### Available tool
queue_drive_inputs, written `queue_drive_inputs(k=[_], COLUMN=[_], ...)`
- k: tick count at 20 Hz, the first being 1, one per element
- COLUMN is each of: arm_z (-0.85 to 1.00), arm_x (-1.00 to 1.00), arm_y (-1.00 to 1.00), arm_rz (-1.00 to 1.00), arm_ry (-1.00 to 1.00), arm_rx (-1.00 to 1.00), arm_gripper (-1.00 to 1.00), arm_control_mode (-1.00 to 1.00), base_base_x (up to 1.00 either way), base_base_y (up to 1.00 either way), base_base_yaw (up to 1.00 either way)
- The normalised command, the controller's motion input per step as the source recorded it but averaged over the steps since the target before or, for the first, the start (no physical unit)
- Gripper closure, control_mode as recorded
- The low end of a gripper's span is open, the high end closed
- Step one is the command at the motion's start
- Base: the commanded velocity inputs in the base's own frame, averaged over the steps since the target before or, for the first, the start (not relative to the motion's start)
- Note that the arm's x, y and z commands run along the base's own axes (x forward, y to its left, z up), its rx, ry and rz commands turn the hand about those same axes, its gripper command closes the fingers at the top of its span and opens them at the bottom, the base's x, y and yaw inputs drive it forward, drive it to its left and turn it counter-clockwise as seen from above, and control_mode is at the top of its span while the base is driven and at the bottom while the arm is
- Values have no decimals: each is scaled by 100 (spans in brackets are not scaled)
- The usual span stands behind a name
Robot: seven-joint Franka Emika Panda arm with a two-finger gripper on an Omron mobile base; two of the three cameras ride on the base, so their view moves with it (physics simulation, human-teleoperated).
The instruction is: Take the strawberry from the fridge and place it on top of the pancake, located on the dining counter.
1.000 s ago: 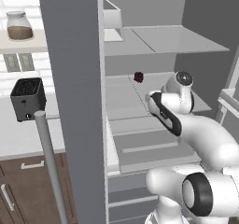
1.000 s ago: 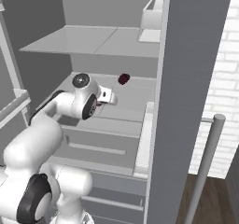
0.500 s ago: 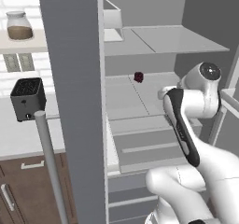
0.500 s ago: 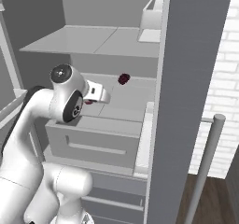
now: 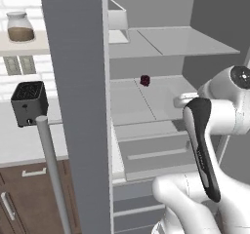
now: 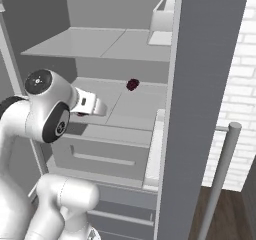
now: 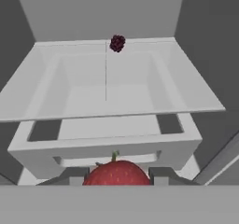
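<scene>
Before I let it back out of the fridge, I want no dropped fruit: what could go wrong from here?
1. The strawberry sits between the gripper's fingertips, and how firmly is hard to tell; a fast swing might shake it loose.
2. The arm works between the open fridge's door and its shelf; a wide pull-back could clip either.
3. The dark maroon lump lies behind on that shelf, apart from the gripper; pushing in again could knock it.

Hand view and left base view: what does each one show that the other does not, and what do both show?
Hand view: the strawberry between the gripper fingers. Left base view: a black toaster and a jar beside the fridge, and the arm. Both: the maroon lump at the back of the fridge shelf, above the drawer.
</scene>
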Motion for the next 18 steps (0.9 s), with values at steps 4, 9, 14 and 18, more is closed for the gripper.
queue_drive_inputs(k=[4, 9, 14, 18], arm_z=[34, 15, 0, 0], arm_x=[-55, -28, 0, 0], arm_y=[6, 2, 0, 0], arm_rz=[-8, -3, 0, 0], arm_ry=[-2, 0, 0, 0], arm_rx=[0, 0, 0, 0], arm_gripper=[100, 100, 100, 100], arm_control_mode=[-100, 100, 100, 100], base_base_x=[0, -58, -100, -100], base_base_y=[0, 0, -10, -1], base_base_yaw=[0, -4, -3, 8])
